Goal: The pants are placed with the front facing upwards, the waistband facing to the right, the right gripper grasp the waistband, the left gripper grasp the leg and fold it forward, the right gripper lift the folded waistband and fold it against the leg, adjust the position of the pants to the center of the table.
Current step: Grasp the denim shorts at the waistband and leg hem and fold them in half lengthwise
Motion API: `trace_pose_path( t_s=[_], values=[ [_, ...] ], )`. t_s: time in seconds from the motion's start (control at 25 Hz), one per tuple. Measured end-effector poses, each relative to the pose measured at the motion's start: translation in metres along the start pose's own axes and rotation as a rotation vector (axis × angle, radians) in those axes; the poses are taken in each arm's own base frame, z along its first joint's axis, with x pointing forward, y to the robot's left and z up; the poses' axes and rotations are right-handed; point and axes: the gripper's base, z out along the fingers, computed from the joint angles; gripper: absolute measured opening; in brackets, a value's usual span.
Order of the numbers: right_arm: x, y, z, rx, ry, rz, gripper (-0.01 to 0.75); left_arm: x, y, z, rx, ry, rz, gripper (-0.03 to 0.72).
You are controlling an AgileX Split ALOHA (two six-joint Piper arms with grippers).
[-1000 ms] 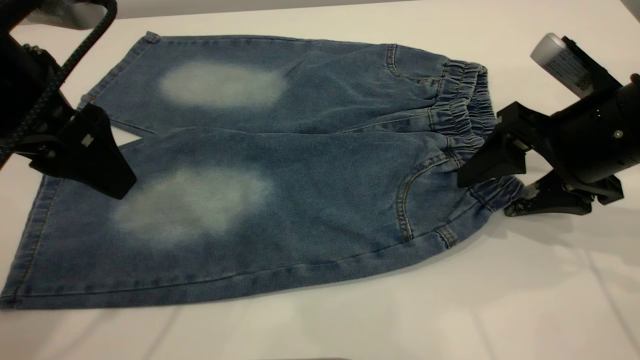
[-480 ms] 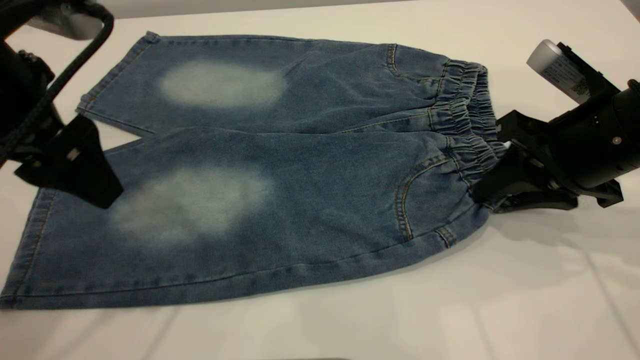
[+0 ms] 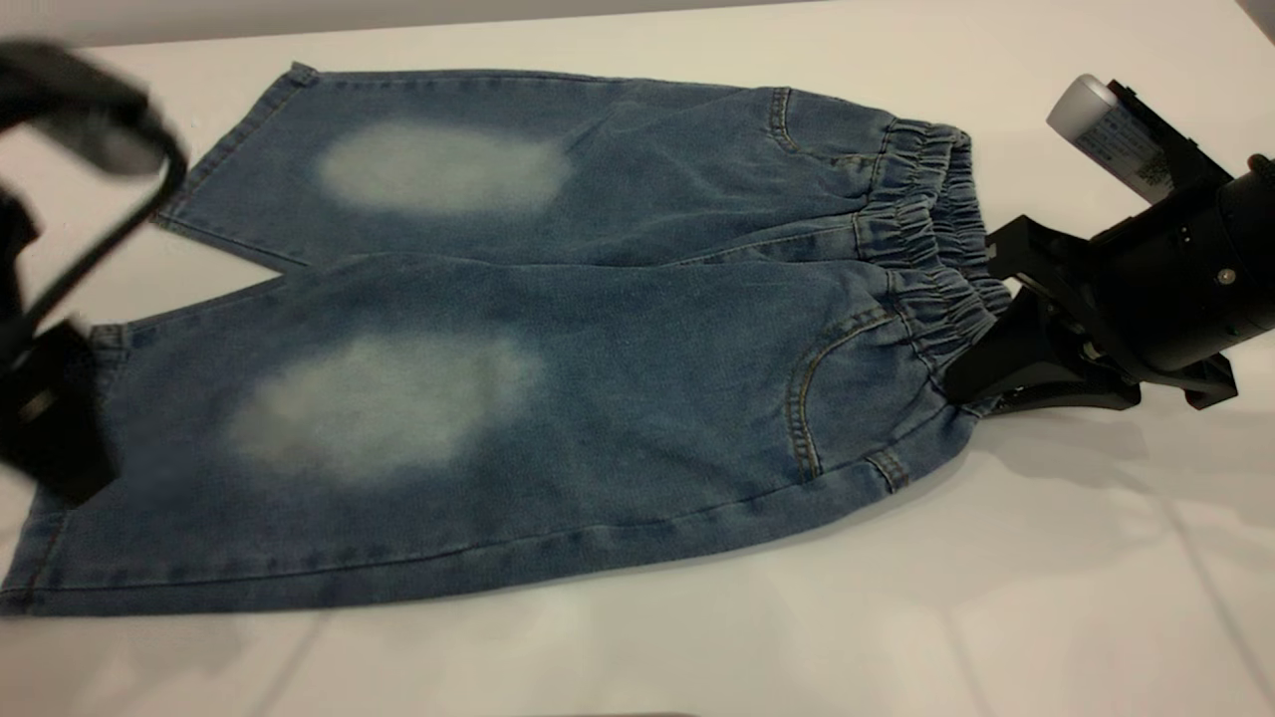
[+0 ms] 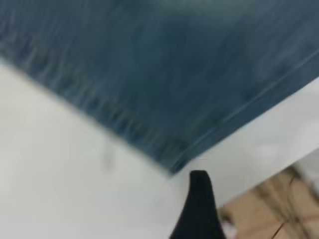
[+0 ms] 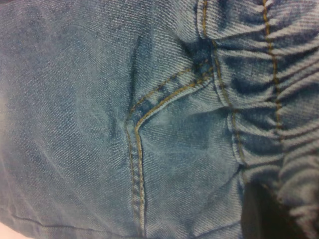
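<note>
The pants (image 3: pixel 598 349) lie flat, front up, on the white table (image 3: pixel 996 597), with the ruched waistband (image 3: pixel 926 229) at the right. My right gripper (image 3: pixel 971 383) is shut on the near end of the waistband; in the right wrist view a dark finger (image 5: pixel 264 214) sits on top of the gathered denim (image 5: pixel 294 124). My left gripper (image 3: pixel 50 418), blurred by motion, hovers at the hem of the near leg at the far left. The left wrist view shows one black finger (image 4: pixel 199 199) just off the hem corner (image 4: pixel 174 164), with nothing held.
The far leg (image 3: pixel 448 169) lies beside the near one, its hem toward the back left. A black cable loop (image 3: pixel 110 129) of the left arm hangs over the table's left side. Past the table edge the left wrist view shows wooden floor (image 4: pixel 279 204).
The left gripper swung left and nearer, from above the near leg to its hem edge. The right gripper closed on the waistband a second ago and has held still since.
</note>
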Motion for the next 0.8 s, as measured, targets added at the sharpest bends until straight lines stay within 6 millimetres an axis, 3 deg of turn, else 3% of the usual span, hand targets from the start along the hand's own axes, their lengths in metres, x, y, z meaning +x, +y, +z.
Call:
trace_pose_path(
  t_s=[0.16, 0.32, 0.8],
  values=[
    [0.000, 0.000, 0.000, 0.000, 0.000, -0.009, 0.039, 0.022, -0.001, 0.017, -0.044, 0.130, 0.055, 0.527],
    [0.000, 0.000, 0.000, -0.002, 0.000, -0.033, 0.039, 0.037, -0.007, 0.030, -0.063, 0.114, 0.119, 0.527],
    [0.000, 0.000, 0.000, -0.002, 0.000, -0.041, 0.043, 0.033, -0.012, 0.062, -0.054, 0.020, 0.218, 0.526]
  ],
)
